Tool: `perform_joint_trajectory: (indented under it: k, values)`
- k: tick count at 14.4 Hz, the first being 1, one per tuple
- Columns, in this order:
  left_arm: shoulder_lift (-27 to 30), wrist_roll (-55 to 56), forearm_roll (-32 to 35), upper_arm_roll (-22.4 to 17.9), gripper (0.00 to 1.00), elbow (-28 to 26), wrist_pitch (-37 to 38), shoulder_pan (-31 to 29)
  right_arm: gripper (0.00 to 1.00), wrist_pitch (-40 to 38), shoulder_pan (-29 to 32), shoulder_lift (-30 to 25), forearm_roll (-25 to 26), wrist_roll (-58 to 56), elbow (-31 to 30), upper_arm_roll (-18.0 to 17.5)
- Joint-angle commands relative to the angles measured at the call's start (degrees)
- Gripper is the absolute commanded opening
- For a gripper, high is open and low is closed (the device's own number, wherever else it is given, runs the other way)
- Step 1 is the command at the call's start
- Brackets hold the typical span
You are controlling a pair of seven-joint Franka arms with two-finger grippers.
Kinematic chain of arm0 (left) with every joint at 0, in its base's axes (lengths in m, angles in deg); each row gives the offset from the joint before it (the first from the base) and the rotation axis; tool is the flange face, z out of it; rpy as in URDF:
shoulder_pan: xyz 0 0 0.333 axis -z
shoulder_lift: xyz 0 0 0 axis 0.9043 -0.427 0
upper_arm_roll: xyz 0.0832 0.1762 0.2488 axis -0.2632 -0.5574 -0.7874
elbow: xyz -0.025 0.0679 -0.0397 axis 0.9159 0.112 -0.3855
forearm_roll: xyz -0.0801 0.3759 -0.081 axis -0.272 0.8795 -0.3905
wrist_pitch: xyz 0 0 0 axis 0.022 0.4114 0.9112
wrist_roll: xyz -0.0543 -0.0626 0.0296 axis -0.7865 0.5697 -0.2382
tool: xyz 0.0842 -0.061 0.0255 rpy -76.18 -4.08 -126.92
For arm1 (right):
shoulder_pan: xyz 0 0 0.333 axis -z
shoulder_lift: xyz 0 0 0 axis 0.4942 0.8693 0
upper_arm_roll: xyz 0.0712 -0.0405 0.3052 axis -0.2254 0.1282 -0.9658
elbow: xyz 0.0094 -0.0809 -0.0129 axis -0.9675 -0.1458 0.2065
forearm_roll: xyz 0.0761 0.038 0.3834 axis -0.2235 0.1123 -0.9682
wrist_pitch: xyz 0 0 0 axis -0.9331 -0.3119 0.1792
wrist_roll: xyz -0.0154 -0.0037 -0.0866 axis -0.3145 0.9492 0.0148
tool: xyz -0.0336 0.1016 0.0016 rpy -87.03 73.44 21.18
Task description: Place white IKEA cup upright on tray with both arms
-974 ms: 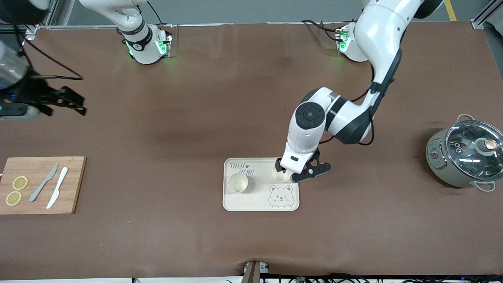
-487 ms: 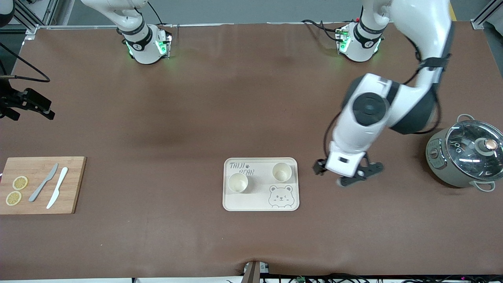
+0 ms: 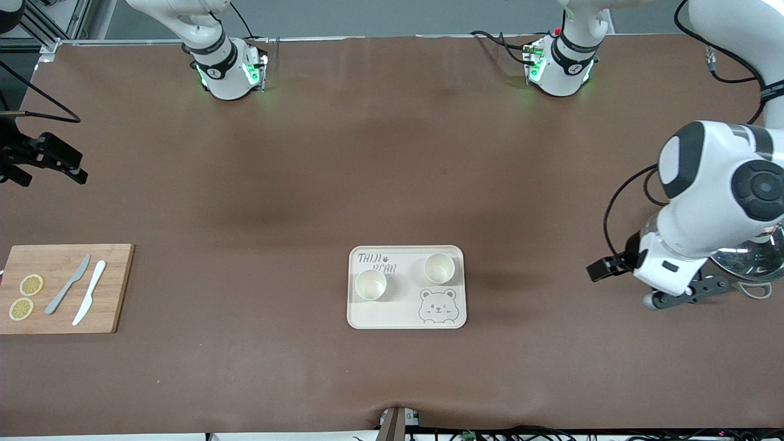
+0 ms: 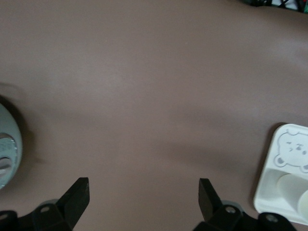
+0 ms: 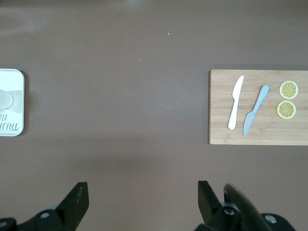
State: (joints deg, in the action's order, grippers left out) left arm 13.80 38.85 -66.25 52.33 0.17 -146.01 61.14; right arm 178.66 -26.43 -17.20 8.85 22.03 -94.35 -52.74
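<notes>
The left gripper point(image 4: 142, 199) hangs with fingers spread wide and empty at the front view's right edge, beside the pot point(image 3: 750, 260). The right gripper point(image 5: 139, 202), equally wide, waits at the upper left edge. Two cups point(image 3: 370, 285) point(image 3: 439, 267) stand upright on the tray point(image 3: 407, 318), lower centre

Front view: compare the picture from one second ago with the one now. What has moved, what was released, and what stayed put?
The left pincer was already open, so nothing was released; it swung farther away with open fingers, now beside the pot. The right pincer drew back slightly toward the table edge. Both cups, the other cup, the tray and the cutting board stayed put.
</notes>
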Motion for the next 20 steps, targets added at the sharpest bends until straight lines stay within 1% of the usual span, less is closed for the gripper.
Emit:
perform_joint_trajectory:
  k: [1,3,6,8,11,13,16,18,20]
  values:
    - [2.10,-5.81,-1.04,0.35,1.00,-1.45,1.19,-2.56,1.00,-1.16,0.68,0.76,0.12,-0.52,1.76,0.14]
    - [3.33,-9.59,-1.13,0.26,1.00,-1.37,2.86,-3.53,1.00,-1.16,1.55,0.76,0.21,-0.61,1.76,0.23]
    - [7.10,-11.19,-0.96,-0.88,1.00,-1.45,8.47,-2.22,1.00,-1.08,2.35,0.85,0.12,-0.61,2.02,0.23]
    - [9.65,-11.63,-1.04,-0.97,1.00,-1.37,12.16,0.40,1.00,-1.16,2.09,0.85,0.03,-0.52,2.02,0.14]
    - [13.52,-11.72,-1.39,-1.41,1.00,-1.19,15.51,2.96,1.00,-1.25,1.91,0.85,0.03,-0.52,2.02,0.14]
    - [16.24,-11.63,-4.28,-1.49,1.00,-1.19,17.19,4.37,1.00,-1.25,2.00,0.85,0.03,-0.52,1.93,0.14]
    - [20.55,-14.17,-5.26,-1.84,1.00,-1.62,22.80,5.51,1.00,-1.25,2.26,0.94,0.03,-0.43,1.84,0.14]
    - [22.40,-17.16,-5.79,-5.08,1.00,-2.41,24.48,7.70,1.00,-1.25,2.17,1.02,0.03,-0.52,1.84,0.14]
    - [23.03,-19.00,-6.05,-5.71,1.00,-3.03,24.49,7.89,1.00,-1.25,2.09,1.02,0.03,-0.52,1.76,0.14]
